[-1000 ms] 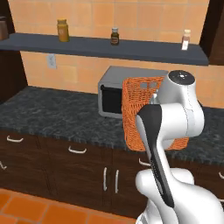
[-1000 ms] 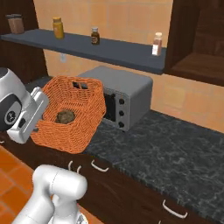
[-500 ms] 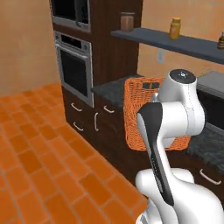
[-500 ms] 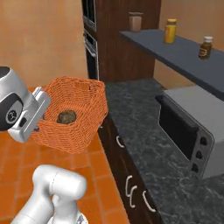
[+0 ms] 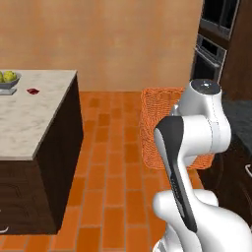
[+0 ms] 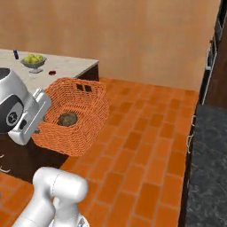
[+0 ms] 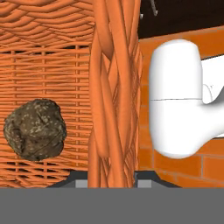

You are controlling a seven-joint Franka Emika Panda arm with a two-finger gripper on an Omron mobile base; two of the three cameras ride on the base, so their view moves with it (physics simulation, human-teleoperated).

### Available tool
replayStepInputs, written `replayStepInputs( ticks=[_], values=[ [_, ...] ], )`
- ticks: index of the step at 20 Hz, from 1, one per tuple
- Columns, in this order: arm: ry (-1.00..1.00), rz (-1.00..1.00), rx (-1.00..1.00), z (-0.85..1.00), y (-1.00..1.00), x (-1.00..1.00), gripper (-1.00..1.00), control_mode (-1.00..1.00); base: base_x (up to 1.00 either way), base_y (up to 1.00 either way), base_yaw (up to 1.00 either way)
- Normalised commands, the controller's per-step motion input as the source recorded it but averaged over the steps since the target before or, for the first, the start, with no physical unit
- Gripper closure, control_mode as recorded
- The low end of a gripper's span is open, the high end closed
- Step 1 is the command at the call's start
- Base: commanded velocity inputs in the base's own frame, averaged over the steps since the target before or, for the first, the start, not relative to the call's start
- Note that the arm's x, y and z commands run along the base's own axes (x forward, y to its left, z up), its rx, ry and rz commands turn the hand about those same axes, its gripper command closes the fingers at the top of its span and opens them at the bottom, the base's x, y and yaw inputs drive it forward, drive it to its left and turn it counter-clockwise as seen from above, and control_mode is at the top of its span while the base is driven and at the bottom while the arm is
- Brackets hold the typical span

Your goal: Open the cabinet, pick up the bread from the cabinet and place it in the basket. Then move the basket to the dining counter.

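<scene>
The orange woven basket [image 6: 82,113] hangs in the air over the brick floor, tipped toward me, with my gripper [image 6: 37,129] shut on its near rim. In the hand view the thick braided rim [image 7: 114,87] runs straight up between my gripper [image 7: 112,177] jaws. The bread [image 6: 67,119], a lumpy dark brown piece, lies on the basket's bottom [image 7: 35,129]. From the left base view the basket [image 5: 156,123] shows partly behind my arm. The dining counter [image 5: 37,115], pale marble on a dark base, stands to the left [image 6: 66,66], apart from the basket.
A bowl of yellow-green fruit [image 5: 9,78] and a small red thing [image 5: 33,90] sit on the dining counter. A built-in oven stack [image 5: 216,44] and the black speckled counter [image 6: 208,168] lie on the right. Orange brick floor [image 6: 146,133] stretches between them.
The whole scene has swung round with the base: from the toaster oven and shelf, past the wall ovens, to the floor and dining counter. The basket stays in my grip with the bread inside.
</scene>
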Motion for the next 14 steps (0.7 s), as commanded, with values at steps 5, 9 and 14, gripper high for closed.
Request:
replayStepInputs(
  ticks=[5,9,14],
  values=[
    [0.0,0.0,0.0,0.0,0.0,0.0,1.0,1.0,0.14,0.0,1.0],
    [0.0,0.0,0.0,0.0,0.0,0.0,1.0,1.0,0.4,-0.06,0.96],
    [0.0,0.0,0.0,0.0,0.0,0.0,1.0,1.0,0.72,-0.39,0.77]
  ],
)
